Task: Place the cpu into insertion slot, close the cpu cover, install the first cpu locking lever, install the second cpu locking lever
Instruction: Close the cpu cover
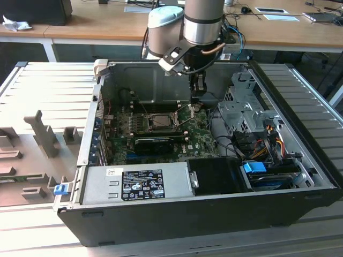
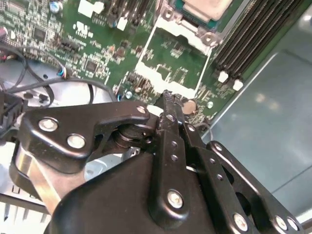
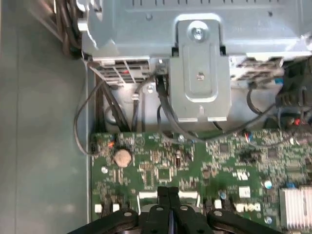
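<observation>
Gripper point(image 2: 168, 100) closed, fingers pressed together, nothing between them. Tips sit just beside the free edge of the cpu cover point(image 2: 157, 73). Cover swung open, clear of the insertion slot point(image 2: 210, 35). The cpu point(image 2: 207, 7) lies in the slot, pale face up, on the green motherboard point(image 3: 161, 165).

Open black metal PC case point(image 1: 214, 214) on ribbed grey bench point(image 1: 48, 85). Inside: green motherboard point(image 1: 120, 120) w/ long black expansion card point(image 1: 155, 142) across it, silver box PSU point(image 1: 102, 184) along near wall, grey perforated drive cage point(image 1: 241, 110) at exterior view's right. Round silvery coin battery point(image 3: 122, 156) near board edge.
</observation>
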{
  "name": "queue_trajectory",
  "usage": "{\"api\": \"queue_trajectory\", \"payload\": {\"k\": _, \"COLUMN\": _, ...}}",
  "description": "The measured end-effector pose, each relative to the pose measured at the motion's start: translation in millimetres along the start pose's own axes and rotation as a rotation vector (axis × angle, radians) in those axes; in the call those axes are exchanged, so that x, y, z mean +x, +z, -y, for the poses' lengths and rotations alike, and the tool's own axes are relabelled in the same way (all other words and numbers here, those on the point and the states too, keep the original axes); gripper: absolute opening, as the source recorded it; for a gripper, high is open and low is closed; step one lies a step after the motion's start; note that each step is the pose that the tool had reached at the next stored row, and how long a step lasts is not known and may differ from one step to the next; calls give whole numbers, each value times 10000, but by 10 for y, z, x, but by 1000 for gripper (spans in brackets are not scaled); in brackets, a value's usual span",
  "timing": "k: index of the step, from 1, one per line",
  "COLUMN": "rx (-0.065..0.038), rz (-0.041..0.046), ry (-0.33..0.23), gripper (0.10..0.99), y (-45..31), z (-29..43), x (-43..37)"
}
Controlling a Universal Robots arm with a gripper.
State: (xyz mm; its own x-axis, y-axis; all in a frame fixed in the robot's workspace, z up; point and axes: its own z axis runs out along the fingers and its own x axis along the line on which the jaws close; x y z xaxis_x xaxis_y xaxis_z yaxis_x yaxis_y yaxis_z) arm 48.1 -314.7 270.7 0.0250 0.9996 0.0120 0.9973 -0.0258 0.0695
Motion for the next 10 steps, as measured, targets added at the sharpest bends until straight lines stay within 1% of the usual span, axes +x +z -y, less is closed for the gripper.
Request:
{"api": "queue_trajectory", "payload": {"k": 3, "rx": 34, "rz": -3, "ry": -86, "gripper": 106, "y": 71, "z": -55, "x": 0}}
{"api": "queue_trajectory", "payload": {"k": 5, "rx": 102, "rz": -1, "ry": -88, "gripper": 106, "y": 134, "z": -130, "x": 1}}
{"api": "queue_trajectory", "payload": {"k": 6, "rx": 129, "rz": 0, "ry": -90, "gripper": 106, "y": 167, "z": -153, "x": 1}}
{"api": "queue_trajectory", "payload": {"k": 8, "rx": 189, "rz": -1, "ry": -93, "gripper": 106, "y": 236, "z": -160, "x": 1}}
{"api": "queue_trajectory", "payload": {"k": 9, "rx": 287, "rz": 1, "ry": -93, "gripper": 106, "y": 241, "z": -159, "x": 1}}
{"api": "queue_trajectory", "payload": {"k": 10, "rx": 457, "rz": 7, "ry": -90, "gripper": 106, "y": 243, "z": -158, "x": 0}}
